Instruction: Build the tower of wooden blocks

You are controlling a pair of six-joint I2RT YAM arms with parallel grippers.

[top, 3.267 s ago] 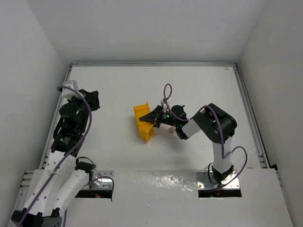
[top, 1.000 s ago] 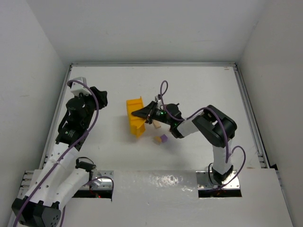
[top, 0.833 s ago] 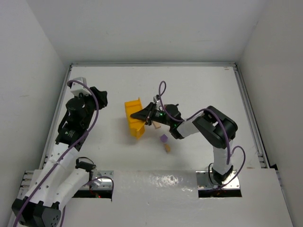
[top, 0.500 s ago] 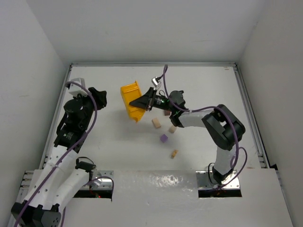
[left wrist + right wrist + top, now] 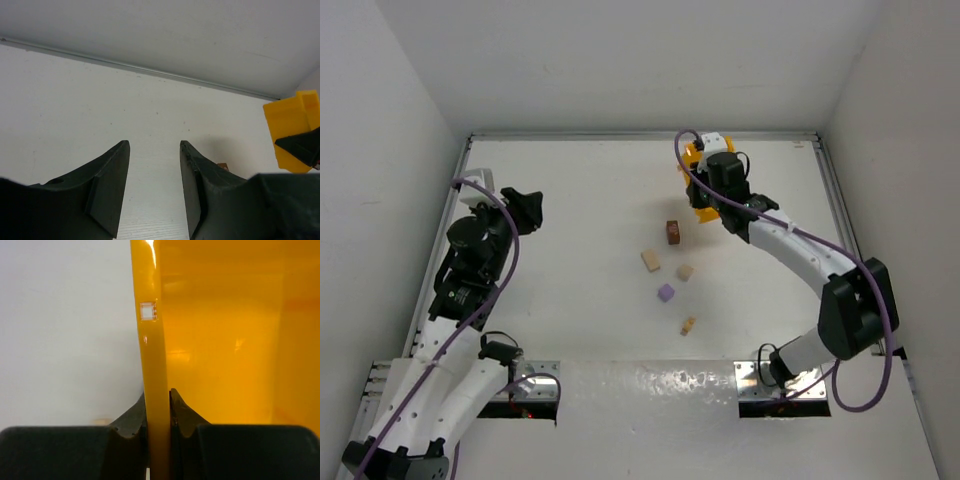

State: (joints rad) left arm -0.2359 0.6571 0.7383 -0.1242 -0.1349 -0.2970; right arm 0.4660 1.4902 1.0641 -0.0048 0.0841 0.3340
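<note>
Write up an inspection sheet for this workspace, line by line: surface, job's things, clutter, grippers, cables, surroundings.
Surface: white table, no spills or marks seen.
Job's things: five wooden blocks lie scattered mid-table, apart from one another and none stacked. One is a dark brown block, one a purple block, and three are tan.
Clutter: yellow bin, at the far side of the table.
Grippers: left gripper open, empty, at the left edge. Right gripper shut on the bin's wall.
Cables: purple cables loop along both arms, not snagged on any block.
Surroundings: plain white walls on three sides.
</note>
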